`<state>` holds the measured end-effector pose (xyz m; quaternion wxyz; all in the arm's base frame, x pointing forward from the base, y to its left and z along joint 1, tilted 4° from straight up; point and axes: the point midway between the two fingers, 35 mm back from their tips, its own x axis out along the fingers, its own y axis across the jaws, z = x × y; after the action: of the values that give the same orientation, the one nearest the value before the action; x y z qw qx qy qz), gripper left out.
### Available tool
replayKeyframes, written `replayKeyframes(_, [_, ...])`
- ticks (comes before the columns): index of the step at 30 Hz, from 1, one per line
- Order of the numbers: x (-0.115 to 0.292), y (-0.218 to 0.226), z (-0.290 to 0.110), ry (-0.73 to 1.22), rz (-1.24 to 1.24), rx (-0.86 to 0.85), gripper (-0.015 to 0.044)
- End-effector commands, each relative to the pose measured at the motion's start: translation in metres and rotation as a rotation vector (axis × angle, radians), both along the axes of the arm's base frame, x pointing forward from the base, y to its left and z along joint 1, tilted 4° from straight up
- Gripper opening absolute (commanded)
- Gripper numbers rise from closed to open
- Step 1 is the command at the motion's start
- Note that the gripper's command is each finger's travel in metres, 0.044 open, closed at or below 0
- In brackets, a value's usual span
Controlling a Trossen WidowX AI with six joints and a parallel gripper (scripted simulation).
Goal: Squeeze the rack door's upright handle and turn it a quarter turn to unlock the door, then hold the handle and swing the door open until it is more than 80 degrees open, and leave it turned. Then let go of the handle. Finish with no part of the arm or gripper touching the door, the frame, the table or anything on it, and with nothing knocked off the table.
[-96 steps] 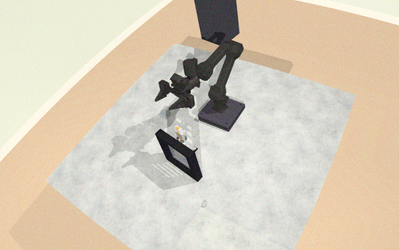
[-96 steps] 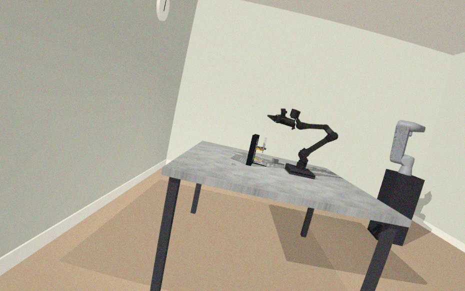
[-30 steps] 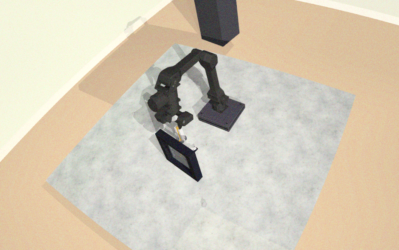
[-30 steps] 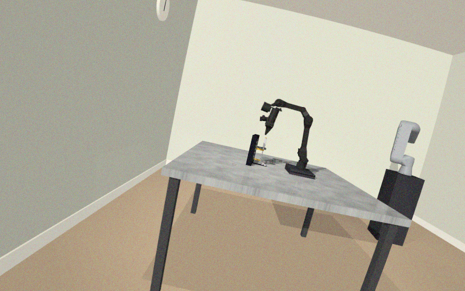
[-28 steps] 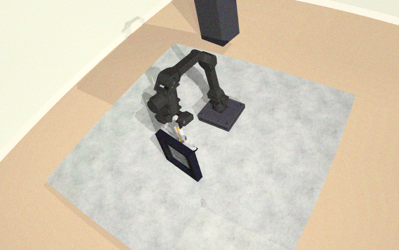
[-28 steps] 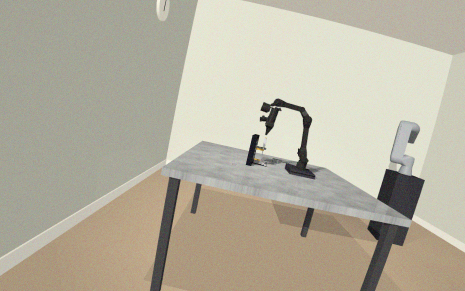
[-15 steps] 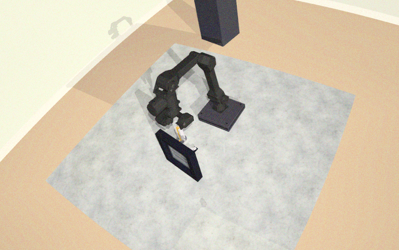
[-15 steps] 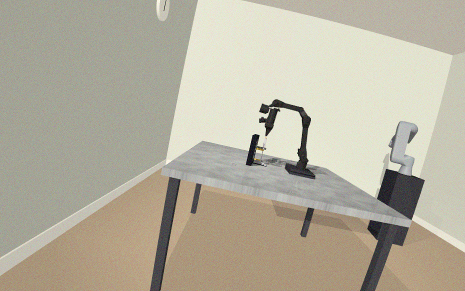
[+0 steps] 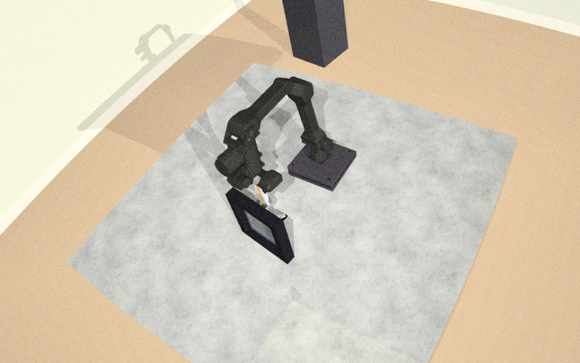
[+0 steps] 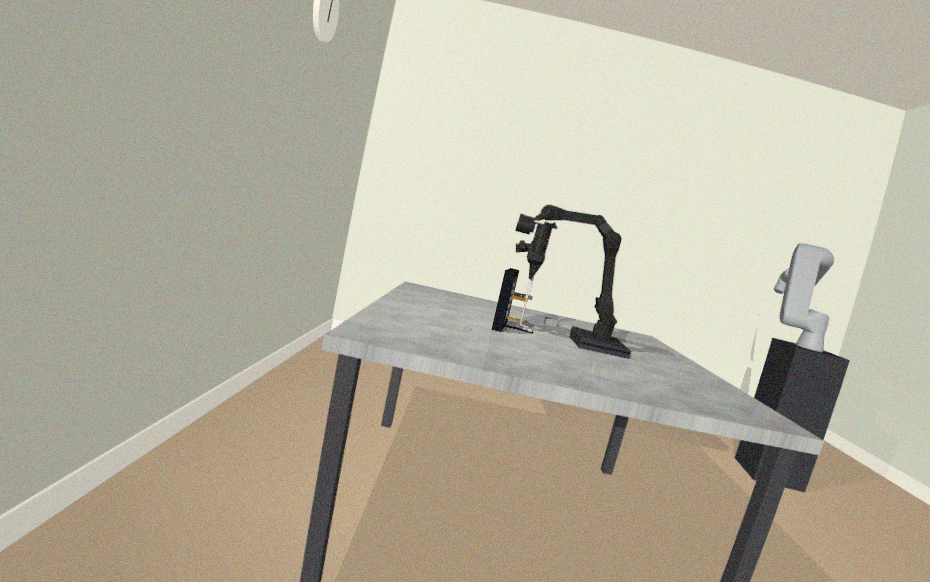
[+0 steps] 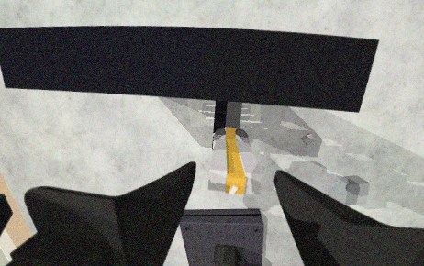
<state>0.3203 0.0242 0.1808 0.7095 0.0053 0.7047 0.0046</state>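
The black rack frame stands upright on the table. On its robot-facing side is a slim upright white handle, with orange parts beside it. From above, the orange strip runs roughly square to the frame. The door's edges and exact angle cannot be made out. My gripper is open and points steeply down just over the handle's top. In the wrist view its fingertips stand apart on either side of the orange strip. Contact cannot be told.
The arm's base plate is bolted close behind the handle. A small pale foot piece lies low beside the frame. A dark pedestal with a grey arm stands beyond the table.
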Motion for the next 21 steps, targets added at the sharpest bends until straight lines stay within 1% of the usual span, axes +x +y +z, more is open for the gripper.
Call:
replayKeyframes(1, [-0.001, 0.001, -0.007, 0.011, -0.002, 0.004, 0.0291])
replayKeyframes(20, [-0.003, 0.001, -0.036, 0.041, -0.001, 0.007, 0.0291])
replayKeyframes(21, [-0.003, 0.001, -0.036, 0.041, -0.001, 0.007, 0.0265])
